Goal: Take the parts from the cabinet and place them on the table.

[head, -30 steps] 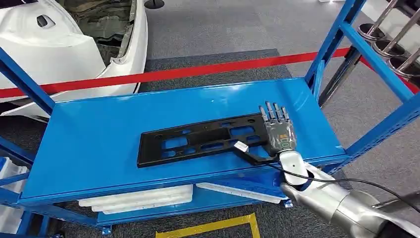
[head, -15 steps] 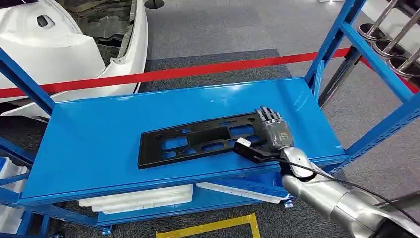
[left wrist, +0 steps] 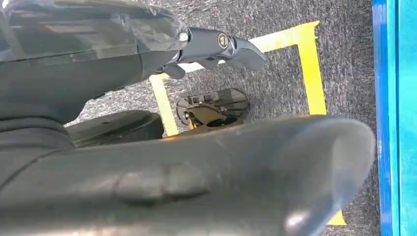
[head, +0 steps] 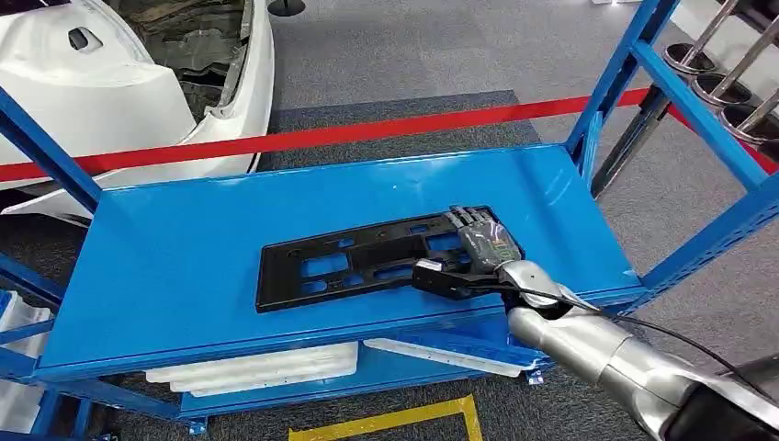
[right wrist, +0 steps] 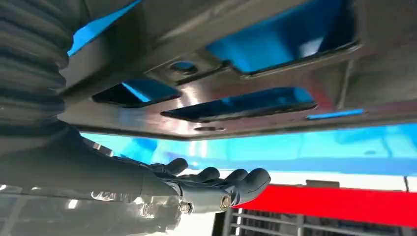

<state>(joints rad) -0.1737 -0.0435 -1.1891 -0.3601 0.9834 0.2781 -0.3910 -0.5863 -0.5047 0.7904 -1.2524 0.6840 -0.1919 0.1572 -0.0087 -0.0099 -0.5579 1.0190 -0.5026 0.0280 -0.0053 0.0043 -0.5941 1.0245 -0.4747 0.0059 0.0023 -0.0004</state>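
The right robot hand [head: 478, 253] has its fingers stretched out over the near right end of the black panel [head: 367, 259], thumb beside the edge; whether it truly grips, I cannot tell. The panel looks stiff, light and slick; take it by a cutout rim. It lies flat on the blue shelf [head: 184, 266], long axis running left to right.

Bare shelf [head: 174, 266] lies open at 9 o'clock of the black part [head: 367, 260]; blue posts [head: 634, 55] stand at 2 o'clock.
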